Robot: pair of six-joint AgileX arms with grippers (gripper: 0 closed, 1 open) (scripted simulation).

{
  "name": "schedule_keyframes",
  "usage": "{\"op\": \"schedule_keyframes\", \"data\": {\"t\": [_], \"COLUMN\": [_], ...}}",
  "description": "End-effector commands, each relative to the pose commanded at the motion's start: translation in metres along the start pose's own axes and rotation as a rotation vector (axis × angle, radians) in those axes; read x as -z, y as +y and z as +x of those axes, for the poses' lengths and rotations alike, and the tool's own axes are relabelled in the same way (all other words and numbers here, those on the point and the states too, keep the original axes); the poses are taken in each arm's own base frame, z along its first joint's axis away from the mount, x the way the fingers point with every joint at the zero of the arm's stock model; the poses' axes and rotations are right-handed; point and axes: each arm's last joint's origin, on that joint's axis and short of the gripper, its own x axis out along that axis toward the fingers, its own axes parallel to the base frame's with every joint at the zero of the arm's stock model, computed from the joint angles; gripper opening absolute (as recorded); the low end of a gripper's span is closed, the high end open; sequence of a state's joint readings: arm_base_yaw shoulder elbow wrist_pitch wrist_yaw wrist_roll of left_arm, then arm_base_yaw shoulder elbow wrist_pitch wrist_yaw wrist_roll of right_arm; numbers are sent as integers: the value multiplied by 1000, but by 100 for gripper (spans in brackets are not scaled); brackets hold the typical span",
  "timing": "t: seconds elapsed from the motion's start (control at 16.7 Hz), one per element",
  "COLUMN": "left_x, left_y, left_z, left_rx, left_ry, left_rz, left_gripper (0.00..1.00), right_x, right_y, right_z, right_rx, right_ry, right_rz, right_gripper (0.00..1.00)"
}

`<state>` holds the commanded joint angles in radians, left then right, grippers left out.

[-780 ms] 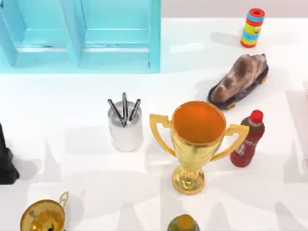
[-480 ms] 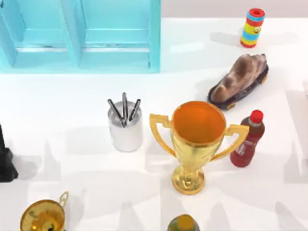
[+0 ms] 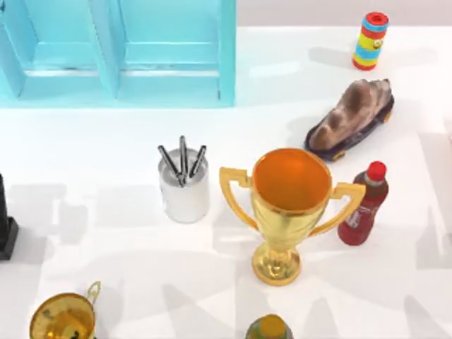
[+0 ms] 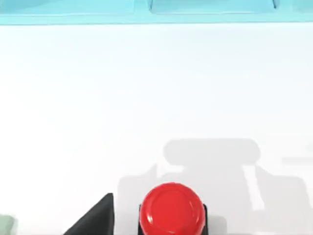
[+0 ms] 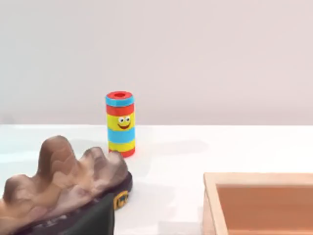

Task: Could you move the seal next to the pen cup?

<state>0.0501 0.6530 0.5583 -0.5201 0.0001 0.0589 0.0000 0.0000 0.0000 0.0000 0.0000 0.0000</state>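
Left wrist camera first: the red ball knob (image 4: 172, 209) of the seal sits right under the lens, round and glossy, with black metal showing on both sides of it. A black wedge (image 4: 93, 220) pokes in just beside the knob. I cannot tell whether it belongs to the press or to the left gripper, so I cannot tell whether the left gripper is released or clamped, or whether it touches anything.

From above, the seal (image 3: 6, 236), a black stamp press on a small square black base, stands at the far left edge of the white table (image 3: 106, 148), cut off by the picture's border. Its dark column rises upright above the base.

The pen cup (image 3: 183, 191), a small silvery-white cylinder with three dark grey pens fanned out of it, stands well apart from the seal, to its right, towards the middle of the table. Just right of the cup stands a large gold trophy with two handles (image 3: 289, 212).

The right arm is idle over the right side. Its wrist camera looks across a brown-grey furry figure on a dark base (image 5: 63, 181) and a striped cylinder with a smiling face (image 5: 120, 123), and I cannot tell the right gripper's state
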Motion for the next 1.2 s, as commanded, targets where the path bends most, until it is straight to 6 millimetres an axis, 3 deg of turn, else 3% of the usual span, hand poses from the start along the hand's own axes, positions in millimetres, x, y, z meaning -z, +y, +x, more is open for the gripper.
{"op": "schedule_keyframes", "data": {"t": [0.3, 0.54, 0.84, 1.2], "left_x": [-58, -85, -96, -97], "left_y": [12, 22, 30, 29], "left_z": [41, 86, 121, 123], "left_rx": [12, 36, 60, 63], "left_ry": [447, 745, 942, 952], "left_rz": [13, 14, 11, 15], "left_gripper": [100, 100, 100, 100], "right_x": [0, 0, 0, 0], "right_y": [0, 0, 0, 0], "right_z": [0, 0, 0, 0], "right_rx": [0, 0, 0, 0], "right_ry": [0, 0, 0, 0], "right_rz": [0, 0, 0, 0], "right_gripper": [100, 100, 100, 100]}}
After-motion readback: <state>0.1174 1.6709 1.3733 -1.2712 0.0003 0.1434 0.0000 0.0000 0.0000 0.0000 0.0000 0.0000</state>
